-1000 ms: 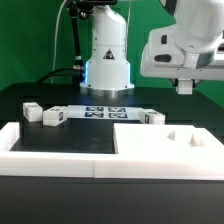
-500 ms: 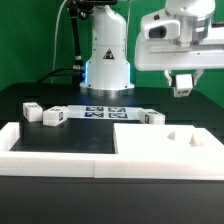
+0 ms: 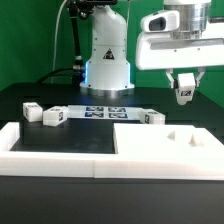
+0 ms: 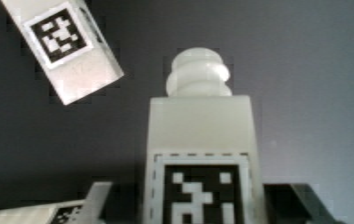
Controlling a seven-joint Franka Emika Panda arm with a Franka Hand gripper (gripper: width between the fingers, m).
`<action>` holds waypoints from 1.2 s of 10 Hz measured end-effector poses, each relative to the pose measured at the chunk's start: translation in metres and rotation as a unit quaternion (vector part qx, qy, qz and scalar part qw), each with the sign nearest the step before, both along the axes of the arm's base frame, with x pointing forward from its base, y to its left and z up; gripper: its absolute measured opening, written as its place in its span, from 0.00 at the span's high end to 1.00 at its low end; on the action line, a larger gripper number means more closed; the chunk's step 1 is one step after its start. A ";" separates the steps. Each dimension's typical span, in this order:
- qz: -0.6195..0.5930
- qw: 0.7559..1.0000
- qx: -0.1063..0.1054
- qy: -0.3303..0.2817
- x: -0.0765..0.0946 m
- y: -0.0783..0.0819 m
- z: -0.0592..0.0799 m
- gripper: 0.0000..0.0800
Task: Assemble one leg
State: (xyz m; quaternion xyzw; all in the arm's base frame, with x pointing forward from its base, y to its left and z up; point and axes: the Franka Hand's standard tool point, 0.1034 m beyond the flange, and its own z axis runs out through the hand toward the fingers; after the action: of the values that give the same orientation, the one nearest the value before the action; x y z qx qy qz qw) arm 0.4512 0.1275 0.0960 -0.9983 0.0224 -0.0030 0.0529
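My gripper (image 3: pixel 185 88) is shut on a leg (image 3: pixel 185 93), a small white post with a black-and-white tag, and holds it in the air above the table's far side at the exterior view's right. In the wrist view the leg (image 4: pixel 200 130) stands between my dark fingers (image 4: pixel 113 198), tag facing the camera and a rounded peg at its far end. My gripper (image 4: pixel 200 203) grips its tagged end. A large flat white plate (image 3: pixel 150 148) lies below at the front right.
Two more tagged legs (image 3: pixel 32 110) (image 3: pixel 53 117) lie at the exterior view's left and one (image 3: pixel 152 117) behind the plate. The marker board (image 3: pixel 105 111) lies by the robot base. A white L-shaped frame (image 3: pixel 40 150) borders the front. The wrist view shows another tagged leg (image 4: pixel 67 50) below on the dark mat.
The wrist has turned and come up a little. The held leg now shows more clearly below the hand. The parts on the table have not moved.
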 end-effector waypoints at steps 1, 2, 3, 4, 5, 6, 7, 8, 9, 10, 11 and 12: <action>0.012 0.999 -0.005 -0.040 0.005 -0.005 0.003 0.64; 0.020 0.998 -0.007 -0.063 0.009 -0.010 0.006 0.64; 0.022 0.993 -0.006 -0.113 0.020 -0.013 0.012 0.64; 0.018 0.988 -0.002 -0.156 0.026 -0.012 0.018 0.64; 0.016 0.980 0.002 -0.198 0.025 -0.010 0.017 0.64; 0.014 0.974 0.005 -0.226 0.023 -0.008 0.015 0.64; 0.009 0.971 0.006 -0.239 0.023 -0.008 0.012 0.64; 0.017 0.974 0.003 -0.226 0.021 -0.009 0.008 0.64; 0.048 0.971 -0.007 -0.234 0.027 -0.013 0.005 0.64; 0.068 0.969 -0.014 -0.238 0.038 -0.015 0.002 0.64; 0.078 0.968 -0.016 -0.238 0.048 -0.016 0.003 0.64; 0.093 0.968 -0.018 -0.232 0.061 -0.014 0.007 0.64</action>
State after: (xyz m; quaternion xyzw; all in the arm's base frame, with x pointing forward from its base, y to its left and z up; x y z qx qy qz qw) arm 0.5121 0.1138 0.1025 -0.9688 -0.0835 -0.2302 0.0385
